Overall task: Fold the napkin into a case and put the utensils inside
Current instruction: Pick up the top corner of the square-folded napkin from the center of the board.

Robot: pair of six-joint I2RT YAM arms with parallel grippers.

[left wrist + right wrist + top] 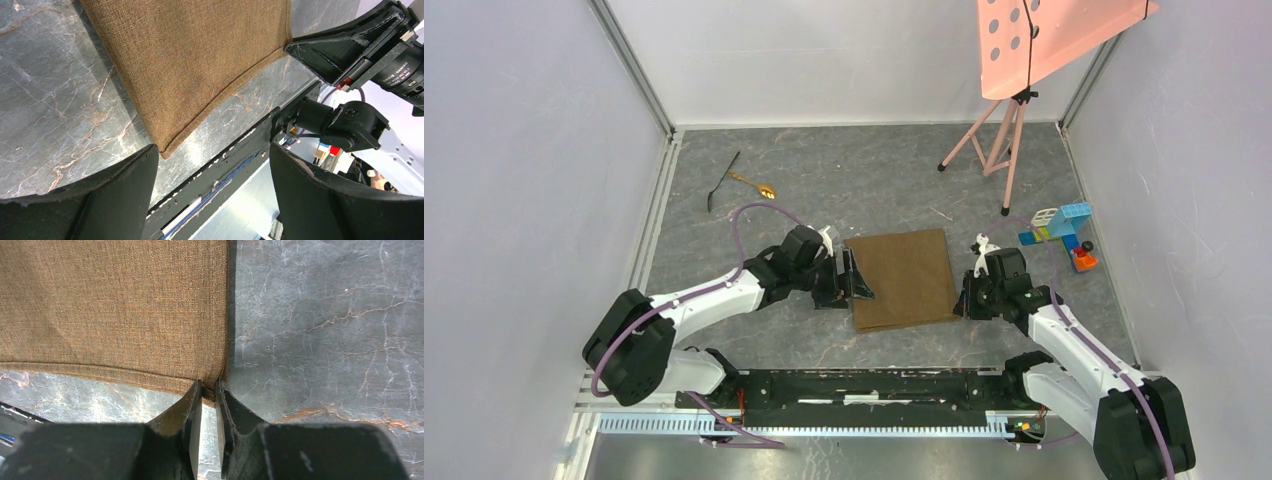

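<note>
**Operator:** Right gripper (208, 387): jaws narrow, pinching the near right corner of the flat brown woven cloth napkin (110, 305). Left gripper (212, 157): wide, empty, beside the near left corner.

**Supervisor:** Risk?

**Operator:** Shallow pinch; the corner may slip on lifting. Small gold spoon (760, 188) lies far back left.

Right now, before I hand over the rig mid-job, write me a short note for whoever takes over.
Left gripper: open, beside the near left corner of the brown woven cloth napkin, holding nothing.
Right gripper: pinched almost shut on the napkin's near right corner.
Things: napkin lies flat mid-table; small shiny gold spoon and thin black utensil lie together at far left, apart from the cloth.
Done: one corner gripped; no case formed yet.
Left: fold the napkin into a case, then put both utensils inside.
</note>
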